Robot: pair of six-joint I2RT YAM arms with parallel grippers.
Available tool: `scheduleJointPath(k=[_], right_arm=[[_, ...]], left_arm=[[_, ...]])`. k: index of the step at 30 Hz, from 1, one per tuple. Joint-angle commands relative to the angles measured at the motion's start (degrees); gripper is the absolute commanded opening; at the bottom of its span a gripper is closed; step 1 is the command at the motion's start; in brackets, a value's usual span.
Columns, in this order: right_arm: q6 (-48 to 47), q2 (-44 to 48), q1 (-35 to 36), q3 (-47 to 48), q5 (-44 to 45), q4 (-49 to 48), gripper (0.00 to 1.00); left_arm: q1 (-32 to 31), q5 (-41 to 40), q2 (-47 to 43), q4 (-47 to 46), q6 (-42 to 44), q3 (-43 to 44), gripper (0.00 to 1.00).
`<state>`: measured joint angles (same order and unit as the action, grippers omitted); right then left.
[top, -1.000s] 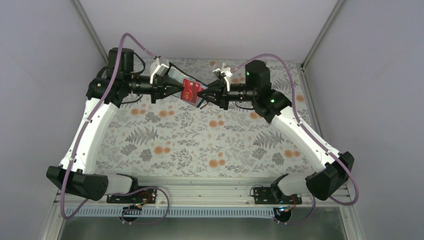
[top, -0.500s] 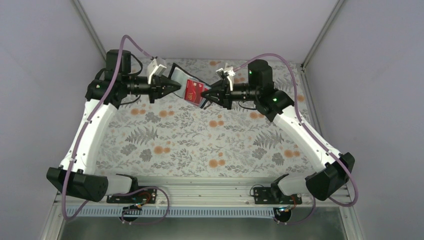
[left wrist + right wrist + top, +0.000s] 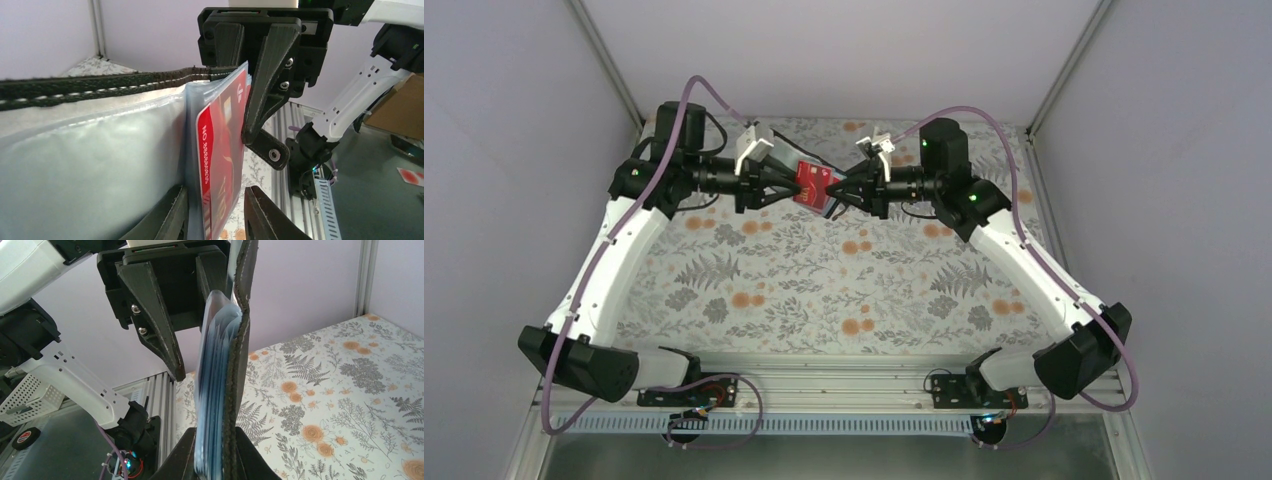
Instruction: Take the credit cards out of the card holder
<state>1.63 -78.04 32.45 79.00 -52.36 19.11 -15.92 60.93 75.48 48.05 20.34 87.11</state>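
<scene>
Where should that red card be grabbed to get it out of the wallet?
Pinch the red card on its flat faces at the edge nearest the left hand, coming in from that side. It stands edge-on toward that hand, while the right hand clamps the card holder opposite, so a straight pull back should slide it free.

Left gripper (image 3: 786, 187), which had backed off toward the left of the frame half a second ago, has pushed right again, its tips now closer in on the left edge of the red credit card (image 3: 812, 185) than in either earlier picture. Left arm (image 3: 629, 235) wrist and elbow joints in the upper left of the frame shifted right, and the purple cable (image 3: 692, 84) loop arches slightly lower over them. Card and card holder (image 3: 90, 86) sit slightly further right than a second ago
</scene>
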Motion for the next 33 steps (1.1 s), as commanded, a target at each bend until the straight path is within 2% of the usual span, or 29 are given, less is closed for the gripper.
scheduleJointPath(k=[1, 2, 4, 5, 9, 13, 18, 27, 30, 33], right_arm=[[-1.9, 0.4, 0.4, 2.0, -5.7, 0.0, 0.04], [-2.1, 0.5, 0.4, 2.0, -5.8, 0.1, 0.04], [-2.2, 0.4, 0.3, 2.0, -5.7, 0.2, 0.04], [-2.3, 0.3, 0.4, 1.9, -5.7, 0.3, 0.04], [-2.5, 0.6, 0.3, 1.8, -5.4, 0.3, 0.04], [-3.0, 1.7, 0.1, 0.9, -4.8, 0.3, 0.11], [-3.7, 2.9, -0.1, -0.2, -5.2, 0.5, 0.20], [-4.6, 3.4, -0.4, -0.6, -4.7, 1.7, 0.25], [-4.7, 3.3, -0.4, -0.9, -4.8, 1.9, 0.24], [-4.9, 3.1, -0.4, -1.2, -4.9, 2.1, 0.14]], left_arm=[[0.0, 1.9, 1.4, -3.7, -0.5, 1.8, 0.26], [-0.1, 2.6, 1.5, -3.8, -0.6, 2.2, 0.22], [-0.5, 3.7, 1.7, -3.5, -1.0, 3.1, 0.07], [-0.8, 4.2, 1.7, -3.2, -1.0, 3.2, 0.03], [-1.3, 10.5, 1.3, 1.4, 3.2, 3.6, 0.02], [-1.0, 13.1, 0.5, 7.5, 8.7, 6.4, 0.02], [-0.1, 12.2, 0.0, 7.6, 8.1, 5.9, 0.02], [0.8, 9.9, -0.5, 7.1, 7.3, 5.8, 0.02], [1.2, 9.8, -0.8, 6.9, 7.2, 5.8, 0.02], [1.4, 9.8, -0.9, 6.9, 7.3, 5.5, 0.03]])
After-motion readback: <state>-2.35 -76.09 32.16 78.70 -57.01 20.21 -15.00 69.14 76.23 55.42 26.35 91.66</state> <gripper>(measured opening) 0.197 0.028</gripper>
